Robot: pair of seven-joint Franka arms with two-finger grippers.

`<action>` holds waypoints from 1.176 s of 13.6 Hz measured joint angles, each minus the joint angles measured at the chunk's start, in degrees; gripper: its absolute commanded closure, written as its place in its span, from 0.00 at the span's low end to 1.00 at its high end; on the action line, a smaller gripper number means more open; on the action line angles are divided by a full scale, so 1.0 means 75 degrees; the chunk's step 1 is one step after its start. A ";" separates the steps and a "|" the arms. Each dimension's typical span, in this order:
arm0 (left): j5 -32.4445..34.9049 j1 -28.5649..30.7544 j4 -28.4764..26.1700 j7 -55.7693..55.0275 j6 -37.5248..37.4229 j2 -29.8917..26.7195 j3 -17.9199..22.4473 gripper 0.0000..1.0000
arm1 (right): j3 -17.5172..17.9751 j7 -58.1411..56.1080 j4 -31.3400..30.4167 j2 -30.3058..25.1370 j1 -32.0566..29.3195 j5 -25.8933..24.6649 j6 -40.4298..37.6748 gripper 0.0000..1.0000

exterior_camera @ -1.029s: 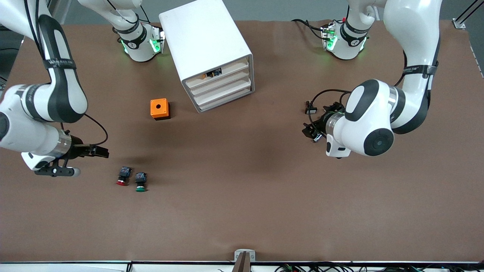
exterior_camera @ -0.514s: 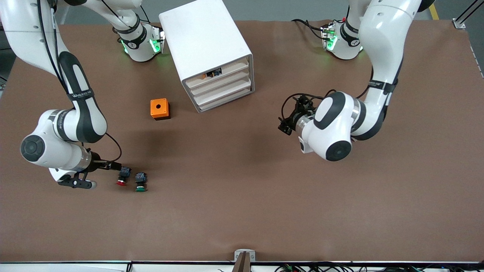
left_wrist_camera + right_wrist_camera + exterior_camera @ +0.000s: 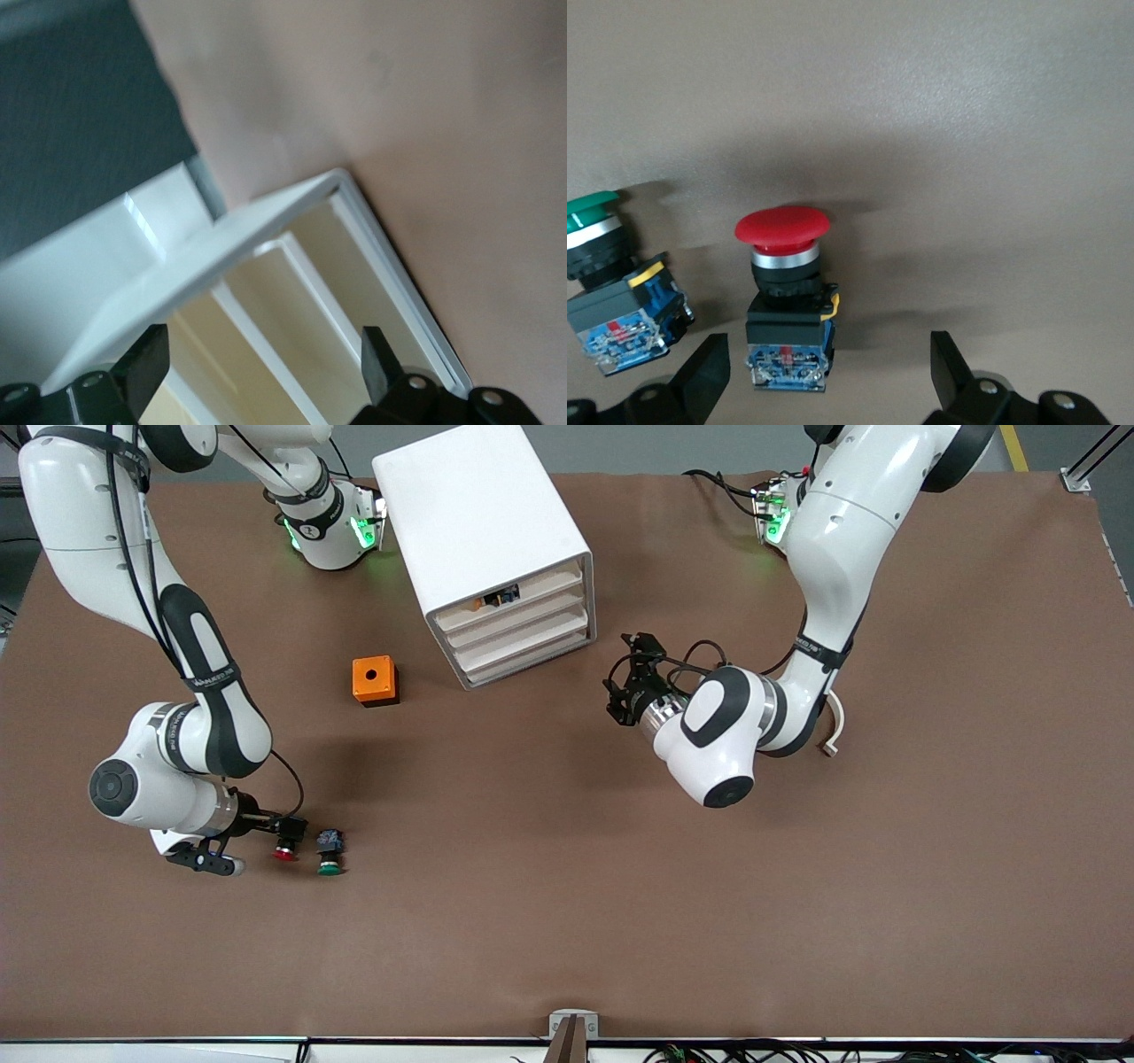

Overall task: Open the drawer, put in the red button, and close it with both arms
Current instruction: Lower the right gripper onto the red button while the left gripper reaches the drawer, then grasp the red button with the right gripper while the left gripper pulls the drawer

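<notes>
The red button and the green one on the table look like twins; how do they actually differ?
The red button has a red cap; the green button a green one. The right end effector, fingers open, straddles the red button, while the green button sits beside it, outside the fingers, toward the left arm's end of the table. Both lie on the table with the same black body.

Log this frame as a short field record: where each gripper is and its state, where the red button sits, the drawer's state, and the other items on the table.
right gripper: open, fingers on either side of the red button, not closed on it
left gripper: open, aimed at the cabinet front
red button: on the table, beside the green button, toward the right arm's end
drawer: shut, second from top
orange box: on the table, farther from the front camera than the buttons
stage: no grasp yet, drawer not opened
</notes>
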 measured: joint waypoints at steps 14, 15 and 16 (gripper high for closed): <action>-0.1900 -0.1285 0.0062 -0.4680 0.1167 0.0543 -0.0012 0.45 | 0.0020 0.0134 0.0145 0.0051 0.0244 -0.0001 -0.0128 1.00; -0.2000 -0.1329 0.0061 -0.4682 0.1166 0.0598 -0.0012 0.47 | 0.0020 0.0124 0.0245 0.0042 0.0245 -0.0023 -0.0227 1.00; -0.2092 -0.1399 0.0061 -0.4683 0.1166 0.0648 -0.0013 0.50 | 0.0021 0.0116 0.0402 0.0007 0.0250 -0.0056 -0.0477 1.00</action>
